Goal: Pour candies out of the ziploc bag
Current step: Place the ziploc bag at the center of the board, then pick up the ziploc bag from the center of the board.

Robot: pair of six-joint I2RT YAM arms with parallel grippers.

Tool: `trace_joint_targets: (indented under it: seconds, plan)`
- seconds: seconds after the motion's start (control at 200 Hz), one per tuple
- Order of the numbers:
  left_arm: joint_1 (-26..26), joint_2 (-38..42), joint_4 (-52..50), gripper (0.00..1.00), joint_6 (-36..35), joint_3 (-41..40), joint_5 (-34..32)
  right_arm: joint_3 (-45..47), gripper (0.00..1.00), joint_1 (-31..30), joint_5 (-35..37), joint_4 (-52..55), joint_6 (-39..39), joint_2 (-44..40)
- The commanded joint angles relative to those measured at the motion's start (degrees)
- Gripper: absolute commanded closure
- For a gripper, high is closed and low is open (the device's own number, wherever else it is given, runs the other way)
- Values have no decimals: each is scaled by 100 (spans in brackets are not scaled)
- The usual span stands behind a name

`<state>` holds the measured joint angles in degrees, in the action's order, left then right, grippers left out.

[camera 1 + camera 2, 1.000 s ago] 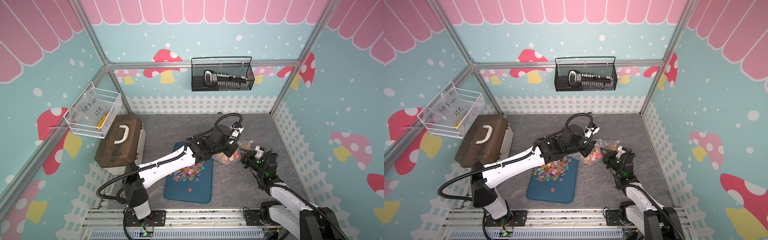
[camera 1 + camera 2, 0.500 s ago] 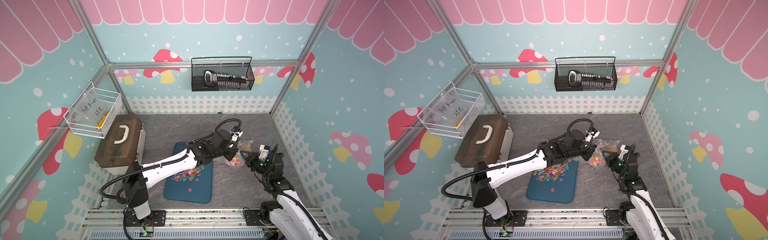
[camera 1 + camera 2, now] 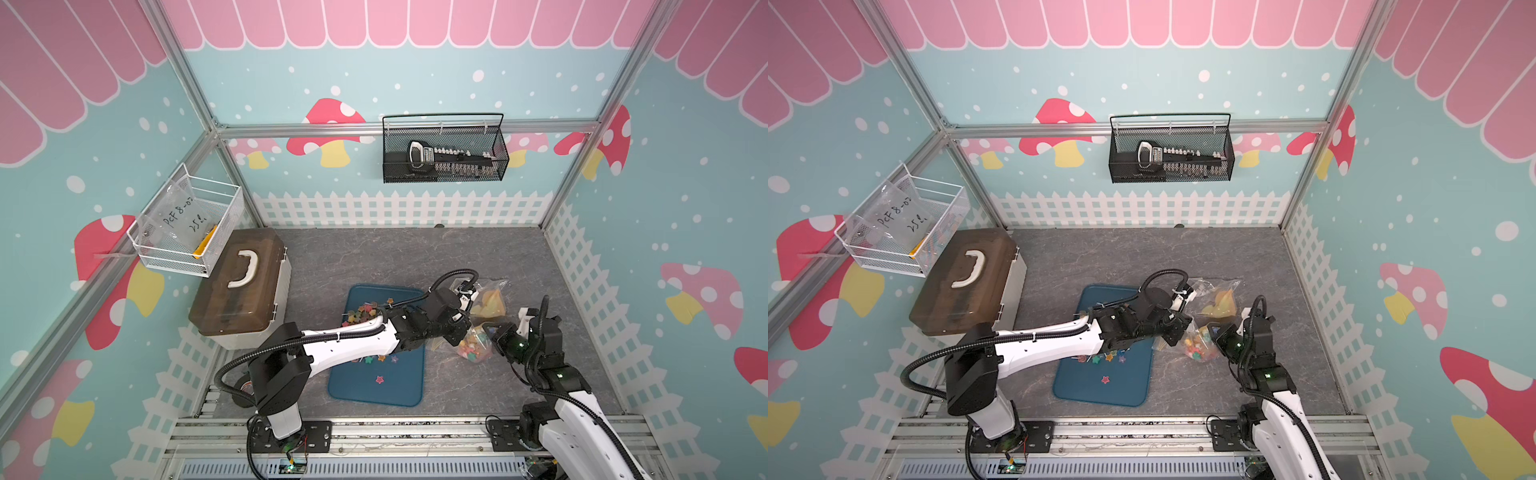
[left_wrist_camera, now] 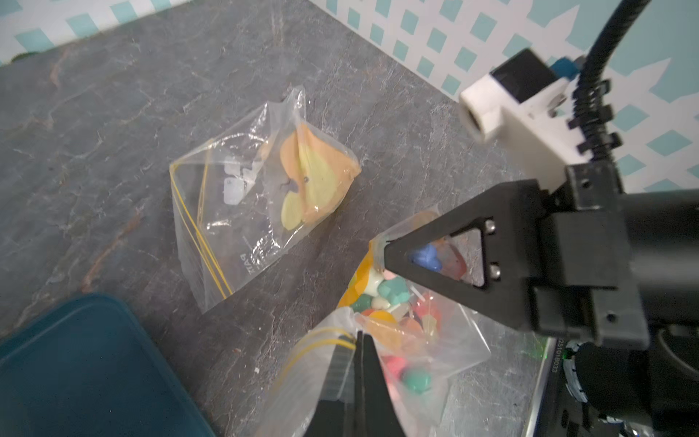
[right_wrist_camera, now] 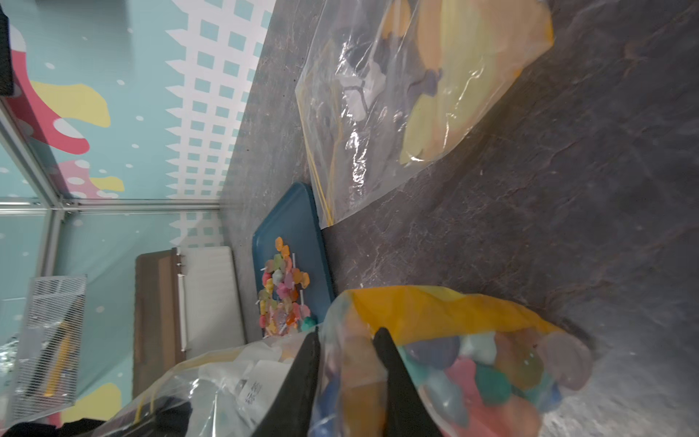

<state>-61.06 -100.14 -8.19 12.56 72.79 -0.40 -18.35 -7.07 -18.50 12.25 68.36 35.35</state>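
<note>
a brown storage box (image 3: 239,299) with a white handle (image 3: 243,268) is set at the left of the grey stone-patterned tabletop (image 3: 374,257). a white wire basket (image 3: 226,224), in which a hand-labelled clear bag (image 3: 183,216) is kept, is hung on the left wall. a black mesh basket (image 3: 444,176) holding a black-and-silver tool (image 3: 419,154) is hung on the back wall. a blue tray (image 3: 374,392) is laid near the front, and a clear bag of orange and yellow pieces (image 4: 264,189) is laid flat near its far right corner.
</note>
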Motion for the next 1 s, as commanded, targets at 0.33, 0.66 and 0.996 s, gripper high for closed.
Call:
trace_joint_targets:
  seconds: [0.33,0.66,0.996]
  plan:
    - [-10,57,291,100,142,-99,-139,-619,36,64,882,819,-1139,53]
    - [-9,245,269,100,98,-115,-219,-774,33,76,-85,626,-1627,513]
    - [-8,363,192,100,74,-99,-297,-705,60,77,-256,222,-1526,892]
